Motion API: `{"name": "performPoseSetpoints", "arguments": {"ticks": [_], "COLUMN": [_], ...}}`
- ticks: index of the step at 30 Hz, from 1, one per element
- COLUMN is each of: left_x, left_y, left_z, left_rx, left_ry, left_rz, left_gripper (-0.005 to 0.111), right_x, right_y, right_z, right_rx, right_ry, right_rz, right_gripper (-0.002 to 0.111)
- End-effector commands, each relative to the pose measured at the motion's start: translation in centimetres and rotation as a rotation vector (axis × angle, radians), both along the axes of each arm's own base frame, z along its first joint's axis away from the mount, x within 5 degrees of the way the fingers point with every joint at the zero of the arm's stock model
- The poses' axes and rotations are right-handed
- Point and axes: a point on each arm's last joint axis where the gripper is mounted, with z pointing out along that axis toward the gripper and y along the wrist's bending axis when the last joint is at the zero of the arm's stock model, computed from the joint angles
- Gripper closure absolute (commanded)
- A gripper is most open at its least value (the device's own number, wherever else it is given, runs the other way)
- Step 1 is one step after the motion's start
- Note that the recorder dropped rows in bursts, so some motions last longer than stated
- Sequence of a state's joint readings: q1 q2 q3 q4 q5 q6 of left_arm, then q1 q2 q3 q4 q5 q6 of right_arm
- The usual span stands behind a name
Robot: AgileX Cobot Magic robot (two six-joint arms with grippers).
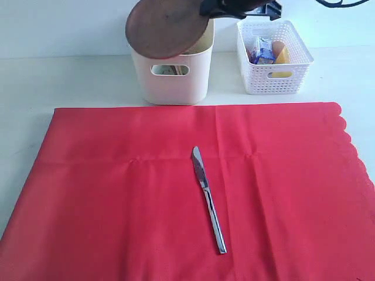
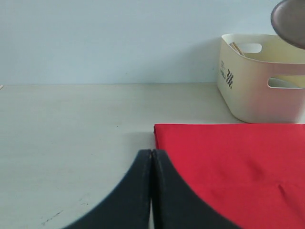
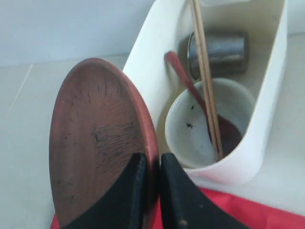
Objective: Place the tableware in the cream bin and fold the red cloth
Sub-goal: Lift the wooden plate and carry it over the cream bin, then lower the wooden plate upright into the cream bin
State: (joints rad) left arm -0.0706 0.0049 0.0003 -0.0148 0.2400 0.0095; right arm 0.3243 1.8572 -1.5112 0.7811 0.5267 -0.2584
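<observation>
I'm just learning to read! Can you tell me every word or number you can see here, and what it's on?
No text here can be read.
On the cream bin: a small dark printed mark with a checkered patch, too small to read.
On the blue carton in the white basket: print too blurred to read.
On the red cloth, knife and brown plate: no writing visible.

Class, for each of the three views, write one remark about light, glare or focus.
Exterior view: the light is flat and even, the knife gleams pale, and the creases in the cloth cast only faint shadows. Left wrist view: the left end effector is a soft dark shape and the bin is sharper. Right wrist view: the plate looms close and the cup shows streaky reflections.
</observation>
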Motion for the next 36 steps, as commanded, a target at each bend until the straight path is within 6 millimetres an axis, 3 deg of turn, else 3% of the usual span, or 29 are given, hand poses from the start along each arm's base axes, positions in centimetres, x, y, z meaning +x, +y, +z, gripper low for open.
{"name": "performPoseSetpoints", "arguments": {"ticks": [1,14,29,36], "left_x": [0.0,0.0,0.0,0.0], "left_y": [0.0,0.0,0.0,0.0], "left_z": [0.1,0.1,0.1,0.1], "left_rx": [0.002,0.002,0.002,0.002], "left_ry": [-0.008,-0.008,-0.008,-0.008], "left_rz": [0.002,0.002,0.002,0.002], "left_gripper": [0.106,0.106,0.106,0.106], "right_x": [1.8,6.4,8.4,8.7], "right_y": [-1.3,-0.1,0.5,0.2], "right_z": [0.5,-4.4,-6.4,-6.3], "right_rx": [0.044,0.124,0.165,0.163], "right_ry": [-0.043,0.052,0.07,0.036], "right_rz": [-0.08,-0.119,-0.147,-0.185], "right_gripper": [0.108,0.108,0.108,0.108]}}
